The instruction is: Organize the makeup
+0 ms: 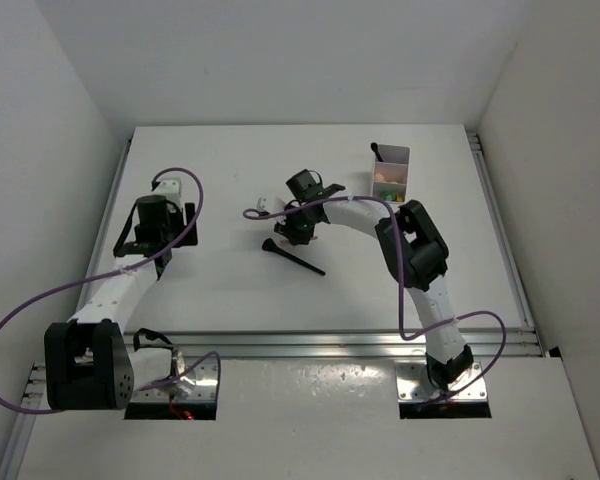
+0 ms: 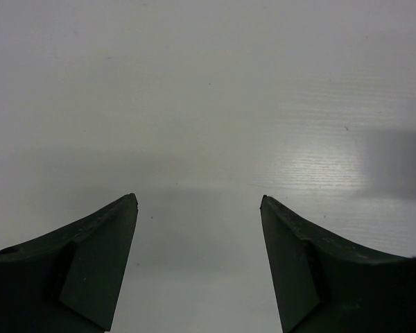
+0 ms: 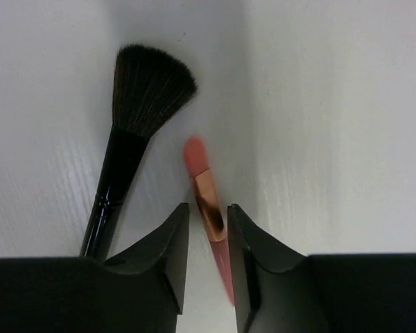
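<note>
Desk (image 1: 230,160) is white. Box (image 1: 407,165) sits at 1 o'clock on it in the top view. A second brush (image 1: 377,152) stands in its far compartment, and there are coloured bits (image 1: 388,183) in the near one, too small to name. Left pincer (image 2: 197,200) is at 9 o'clock with fingers wide apart, holding nothing, only desk below. Right pincer (image 3: 208,207) is near desk centre with fingers drawn almost together on the pencil (image 3: 204,186). It isn't clamped yet; the fingers are still closing around the copper ferrule. Brush (image 3: 121,163) lies flat on the desk just beside the pencil, at its 9 o'clock in the wrist view, bristles toward 12, clear of the fingers.

Handling, my read:
- **Brush:** it's light, with a rigid glossy handle that is likely slippery. Take it mid-handle across the axis, never on the bristles.
- **Pencil:** it's thin, very light and stiff, and the smooth round body will tend to roll or pivot between two pads.
  - **Grip:** the ferrule or mid-shaft is the right spot, and a light squeeze is enough. Stay off the soft pink tip at 12 o'clock, since it would squash or smear.
  - **Risk:** the free tail could swing and clip the box wall on the way in.
</note>
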Tool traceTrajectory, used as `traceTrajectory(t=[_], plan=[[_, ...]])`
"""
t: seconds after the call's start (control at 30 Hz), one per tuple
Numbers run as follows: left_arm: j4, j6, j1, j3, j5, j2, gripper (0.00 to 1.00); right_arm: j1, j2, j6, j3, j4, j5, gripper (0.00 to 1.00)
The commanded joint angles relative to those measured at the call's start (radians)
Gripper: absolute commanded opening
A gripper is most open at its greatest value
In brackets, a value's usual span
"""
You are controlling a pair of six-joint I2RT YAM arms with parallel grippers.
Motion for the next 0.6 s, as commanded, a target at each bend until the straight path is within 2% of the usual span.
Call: traceTrajectory(t=[0.0,0.03,0.1,0.27,0.5,0.57], plan=[[0.001,0.002,0.013,0.024,0.003,0.0,0.77,-0.009,0.035,0.006,-0.002,0.003,0.081,0.27],[0.001,0.002,0.013,0.024,0.003,0.0,0.77,-0.008,0.027,-0.001,-0.007,0.005,0.092,0.21],[0.001,0.002,0.013,0.024,0.003,0.0,0.77,-0.02,0.026,-0.004,-0.019,0.003,0.104,0.13],[0.001,0.002,0.013,0.024,0.003,0.0,0.77,-0.034,-0.034,-0.029,-0.091,0.008,0.101,0.02],[0.001,-0.007,0.013,0.024,0.003,0.0,0.77,-0.042,-0.132,0.017,-0.163,0.101,0.099,0.0],[0.001,-0.007,0.013,0.024,0.003,0.0,0.77,-0.055,-0.192,0.097,-0.173,0.198,0.075,0.0]])
